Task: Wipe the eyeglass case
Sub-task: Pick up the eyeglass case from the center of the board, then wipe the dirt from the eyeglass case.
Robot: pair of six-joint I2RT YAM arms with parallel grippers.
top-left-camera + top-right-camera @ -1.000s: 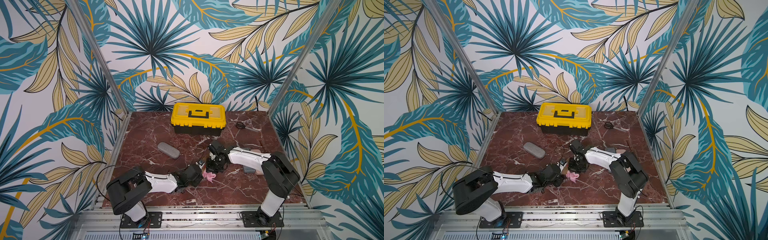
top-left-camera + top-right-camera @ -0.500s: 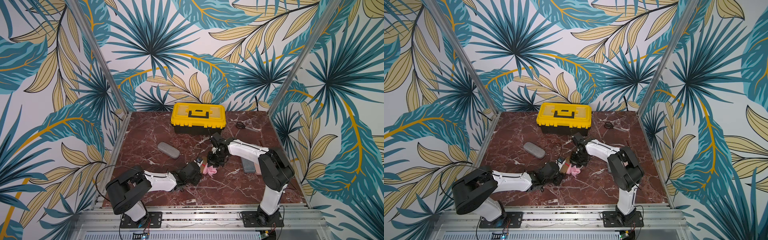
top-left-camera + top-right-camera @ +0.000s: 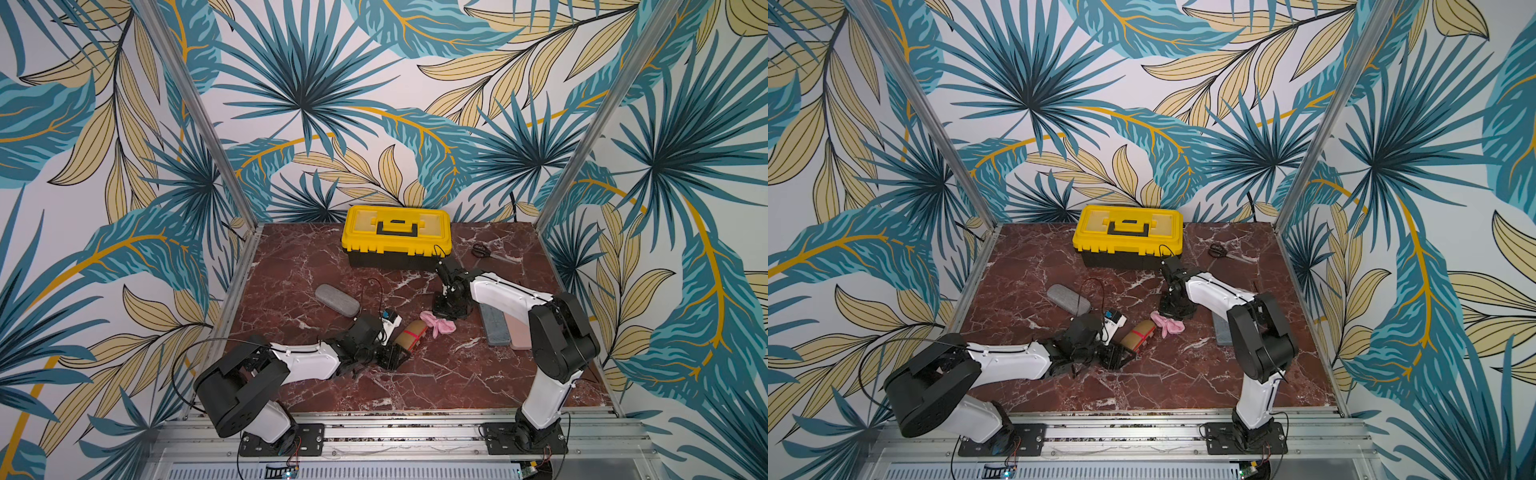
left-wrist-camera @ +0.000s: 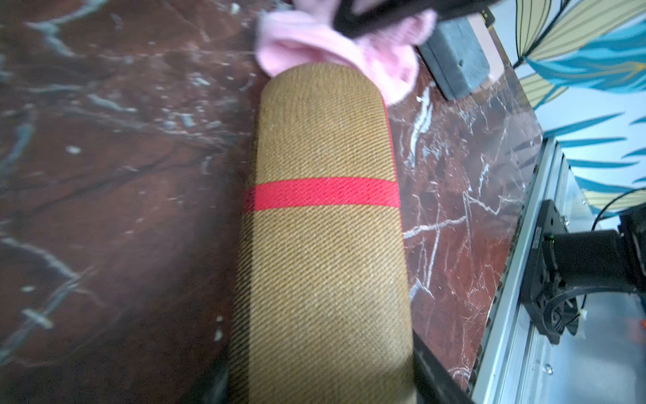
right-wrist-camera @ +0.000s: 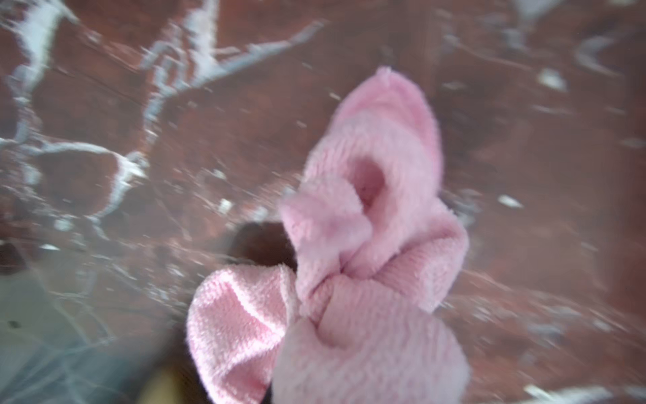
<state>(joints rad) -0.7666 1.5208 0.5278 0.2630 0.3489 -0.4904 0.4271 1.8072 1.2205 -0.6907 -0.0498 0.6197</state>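
In both top views the left gripper (image 3: 394, 354) lies low near the middle of the red marble surface (image 3: 436, 386), a little toward the front edge. Its jaws are clenched on one end of a tan woven eyeglass case (image 3: 411, 334) with a red band. The right gripper (image 3: 448, 313) points down just behind it, jaws pinching a pink terry cloth (image 3: 439, 327) that meets the case's other end. A grey oval case (image 3: 336, 300) lies toward the left edge, and a yellow toolbox (image 3: 397, 232) stands at the back edge.

From the left wrist, the tan woven eyeglass case (image 4: 325, 245) runs away between two dark jaws, with the pink terry cloth (image 4: 314, 38) bunched at its far tip.

The right wrist view is blurred. It shows the pink terry cloth (image 5: 367, 262) crumpled over the marble.
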